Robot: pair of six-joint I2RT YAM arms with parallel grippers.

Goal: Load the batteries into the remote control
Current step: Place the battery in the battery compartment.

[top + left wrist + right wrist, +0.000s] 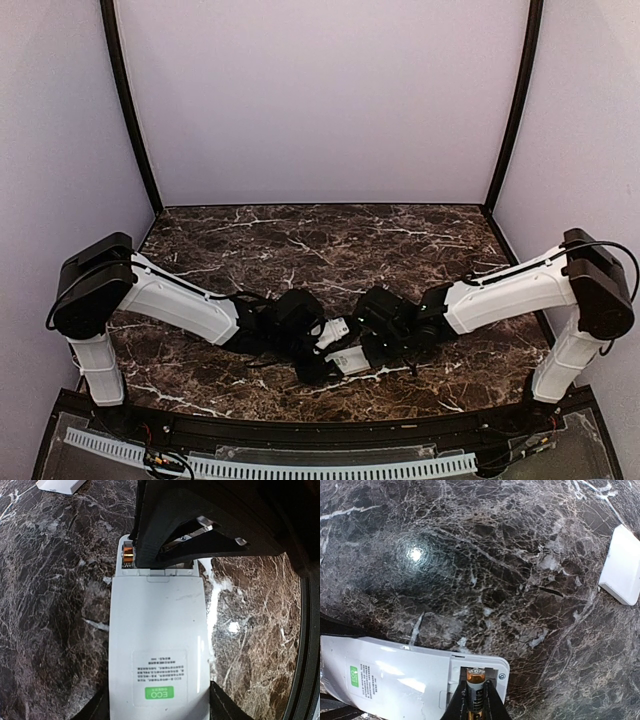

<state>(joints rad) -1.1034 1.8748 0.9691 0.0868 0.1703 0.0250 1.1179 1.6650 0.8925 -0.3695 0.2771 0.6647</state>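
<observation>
The white remote control (157, 630) lies back-up on the marble table, its green ECO label (160, 693) near me, and it also shows in the top view (350, 360). My left gripper (159, 709) is shut on its near end, one finger on each long side. The battery compartment (479, 672) at its far end is open. My right gripper (474, 700) is shut on a battery (475, 680) with a copper-coloured end and holds it in the compartment. In the left wrist view the right gripper (200, 530) covers most of the compartment, where a bit of orange battery (128, 555) shows.
The white battery cover (622, 572) lies loose on the dark marble table (330, 240), beyond the remote; it also shows in the left wrist view (60, 485). Both arms meet at the table's near middle. Pale walls close in the back and sides.
</observation>
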